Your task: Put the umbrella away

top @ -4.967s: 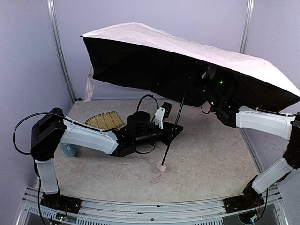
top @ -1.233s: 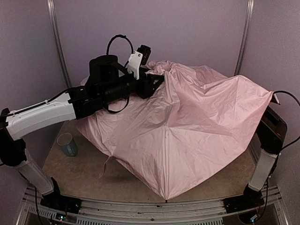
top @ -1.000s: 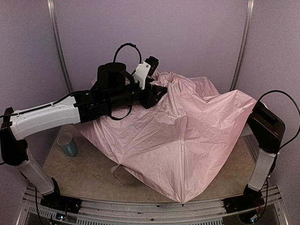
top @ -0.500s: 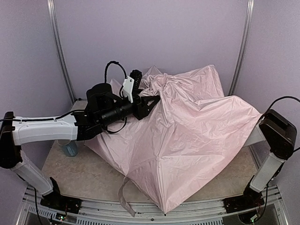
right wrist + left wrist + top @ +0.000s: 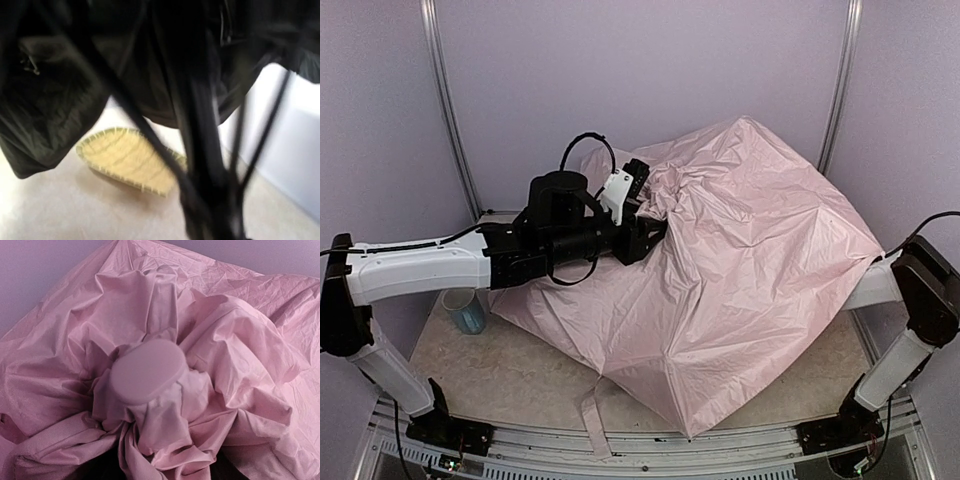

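The umbrella [image 5: 740, 260] lies half collapsed, its pale pink fabric draped over most of the table. My left gripper [image 5: 648, 228] is pushed into the bunched fabric at the crown. In the left wrist view the round pink top cap [image 5: 147, 371] sits just ahead, and folds of fabric [image 5: 165, 440] are pinched between the dark jaws. My right arm [image 5: 920, 290] reaches under the canopy, so its gripper is hidden from above. The right wrist view shows the black shaft and ribs [image 5: 200, 150] close and blurred, with the black lining [image 5: 55, 105] above; I cannot make out the fingers.
A woven bamboo tray [image 5: 127, 162] lies on the table under the canopy. A blue cup [image 5: 465, 312] stands at the left by the left arm. The umbrella's strap [image 5: 592, 420] hangs over the front edge. Purple walls enclose the table.
The canopy went from open and lifted to collapsed over the table. In the last second the left gripper dropped slightly with the crown, and the right side of the fabric rose and billowed.
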Controlling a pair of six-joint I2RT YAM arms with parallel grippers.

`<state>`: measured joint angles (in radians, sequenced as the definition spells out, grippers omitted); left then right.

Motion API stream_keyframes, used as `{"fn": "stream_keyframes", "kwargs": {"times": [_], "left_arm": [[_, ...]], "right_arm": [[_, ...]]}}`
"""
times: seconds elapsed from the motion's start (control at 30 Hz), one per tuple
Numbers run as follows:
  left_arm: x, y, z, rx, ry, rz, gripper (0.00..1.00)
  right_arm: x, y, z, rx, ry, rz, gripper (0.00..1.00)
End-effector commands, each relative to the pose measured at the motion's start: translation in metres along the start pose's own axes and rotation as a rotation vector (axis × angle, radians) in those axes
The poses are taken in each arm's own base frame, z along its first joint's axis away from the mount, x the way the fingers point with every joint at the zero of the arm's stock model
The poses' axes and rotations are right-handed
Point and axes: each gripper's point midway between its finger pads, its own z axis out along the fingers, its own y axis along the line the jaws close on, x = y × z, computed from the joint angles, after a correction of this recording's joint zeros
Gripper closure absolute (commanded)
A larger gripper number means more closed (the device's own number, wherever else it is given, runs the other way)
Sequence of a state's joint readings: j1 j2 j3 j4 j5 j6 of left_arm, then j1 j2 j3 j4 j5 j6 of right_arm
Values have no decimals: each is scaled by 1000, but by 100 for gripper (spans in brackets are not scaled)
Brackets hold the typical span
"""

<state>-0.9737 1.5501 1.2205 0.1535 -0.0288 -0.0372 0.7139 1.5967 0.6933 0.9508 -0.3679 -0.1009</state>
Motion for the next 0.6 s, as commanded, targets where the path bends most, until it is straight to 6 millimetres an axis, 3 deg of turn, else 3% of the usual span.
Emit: {"fn": "stream_keyframes", "kwargs": {"times": [0.0,0.13,0.3,0.43,0.57], "left_arm": [[-25,-1,-15,-66,24,65,100],[-58,4,-32,-110,-9,57,100],[-81,-1,-45,-87,-14,9,100],[-94,-9,-43,-45,-10,-55,100],[-85,-15,-28,-31,53,-61,100]], "right_arm": [[-52,3,8,-39,-85,-85,34],[-83,0,3,-36,-122,-123,29],[-105,-2,3,-41,-133,-149,2],[-117,7,16,-127,-151,-105,0],[-124,18,25,-178,-191,-68,0]]}}
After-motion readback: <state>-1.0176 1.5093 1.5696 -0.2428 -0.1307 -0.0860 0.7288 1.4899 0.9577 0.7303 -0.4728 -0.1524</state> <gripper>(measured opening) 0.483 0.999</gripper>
